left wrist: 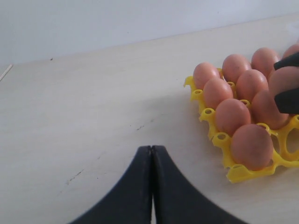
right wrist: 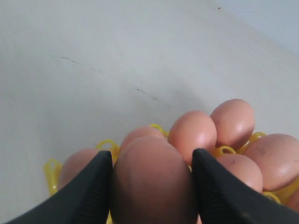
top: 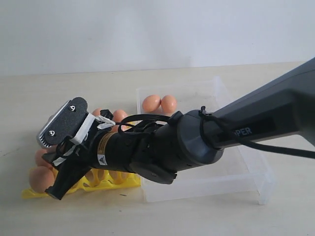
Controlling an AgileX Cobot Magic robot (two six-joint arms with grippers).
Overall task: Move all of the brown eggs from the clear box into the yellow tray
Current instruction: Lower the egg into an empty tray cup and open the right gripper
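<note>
My right gripper (right wrist: 152, 157) is shut on a brown egg (right wrist: 152, 184), which fills the gap between its black fingers, low over the yellow tray (top: 106, 184). In the exterior view the right arm reaches across to the left and hides that egg. Several brown eggs (left wrist: 252, 144) sit in the tray's cups. Two more brown eggs (top: 160, 103) lie at the far end of the clear box (top: 256, 187). My left gripper (left wrist: 152, 150) is shut on nothing and hangs over bare table beside the tray (left wrist: 243, 172).
The pale wooden table (top: 59, 93) runs back to a white wall. The tray's near corner cups (left wrist: 292, 140) show open lattice. In the left wrist view the right gripper's dark fingers (left wrist: 289, 100) come in at the edge.
</note>
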